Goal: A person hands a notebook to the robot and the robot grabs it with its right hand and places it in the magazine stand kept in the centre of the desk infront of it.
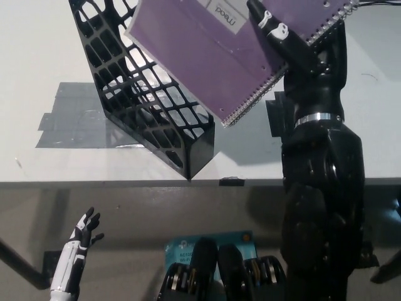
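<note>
The purple spiral-bound notebook [213, 53] is gripped by the black right hand [294, 44] above the black mesh magazine stand [144, 94]; below the stand, the white left hand [84, 231] is held open.

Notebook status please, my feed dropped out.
Right hand shut on purple spiral notebook, held above magazine stand, not in. Left hand open, low. Nothing blocking.
</note>
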You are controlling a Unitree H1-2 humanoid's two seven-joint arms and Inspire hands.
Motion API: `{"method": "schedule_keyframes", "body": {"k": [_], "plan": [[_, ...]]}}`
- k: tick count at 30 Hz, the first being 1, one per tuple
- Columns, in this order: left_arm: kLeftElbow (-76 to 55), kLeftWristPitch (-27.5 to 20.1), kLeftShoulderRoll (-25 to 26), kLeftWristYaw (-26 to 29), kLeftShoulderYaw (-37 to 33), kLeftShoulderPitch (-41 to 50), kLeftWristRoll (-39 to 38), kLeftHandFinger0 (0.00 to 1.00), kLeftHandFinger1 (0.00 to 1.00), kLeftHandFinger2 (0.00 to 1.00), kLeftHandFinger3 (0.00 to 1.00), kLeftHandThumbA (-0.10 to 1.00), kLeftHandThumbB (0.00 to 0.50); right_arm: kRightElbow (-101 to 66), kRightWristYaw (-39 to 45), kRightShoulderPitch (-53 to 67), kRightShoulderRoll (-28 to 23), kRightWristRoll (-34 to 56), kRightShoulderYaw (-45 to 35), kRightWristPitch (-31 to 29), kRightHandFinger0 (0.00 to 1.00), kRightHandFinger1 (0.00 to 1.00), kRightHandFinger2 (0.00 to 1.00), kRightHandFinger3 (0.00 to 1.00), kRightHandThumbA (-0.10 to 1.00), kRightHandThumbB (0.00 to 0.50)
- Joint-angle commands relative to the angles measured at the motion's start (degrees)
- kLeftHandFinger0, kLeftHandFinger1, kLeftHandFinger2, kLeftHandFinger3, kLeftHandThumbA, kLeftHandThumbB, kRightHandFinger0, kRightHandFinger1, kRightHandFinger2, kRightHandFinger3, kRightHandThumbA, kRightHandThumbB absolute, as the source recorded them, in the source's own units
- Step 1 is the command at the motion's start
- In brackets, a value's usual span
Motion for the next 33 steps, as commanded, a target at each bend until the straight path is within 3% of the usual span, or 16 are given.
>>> {"method": "schedule_keyframes", "body": {"k": [1,15,19,22,33], "plan": [[-1.43,-2.10,0.95,0.28,0.22,-1.16,-0.04,0.89,1.00,1.00,1.00,1.00,0.500,-0.29,-0.65,-6.37,2.86,-1.88,1.61,-5.40,0.00,0.00,0.00,0.00,0.83,0.000],[-1.74,-2.10,1.12,0.31,-0.09,-1.34,0.55,0.91,1.00,1.00,1.00,1.00,0.500,5.37,-1.85,-8.39,3.72,-2.50,3.39,-8.72,0.00,0.00,0.00,0.00,0.81,0.001],[-1.85,-2.10,1.10,-0.02,-0.09,-1.47,0.11,0.91,1.00,1.00,1.00,1.00,0.500,7.36,-3.69,-9.28,3.72,-1.42,4.58,-10.70,0.00,0.00,0.00,0.00,0.76,0.012],[-1.54,-2.10,1.11,-0.13,-0.05,-1.74,-0.11,0.91,1.00,1.00,1.00,1.00,0.500,8.94,-3.60,-9.85,3.72,-4.37,5.57,-11.25,0.00,0.00,0.00,0.00,0.81,0.000],[-1.51,-2.10,1.09,-0.59,-0.14,-2.20,-0.59,0.92,1.00,1.00,1.00,1.00,0.500,16.65,-4.05,-11.35,3.72,-7.38,8.24,-16.52,0.00,0.00,0.00,0.00,0.84,0.000]]}}
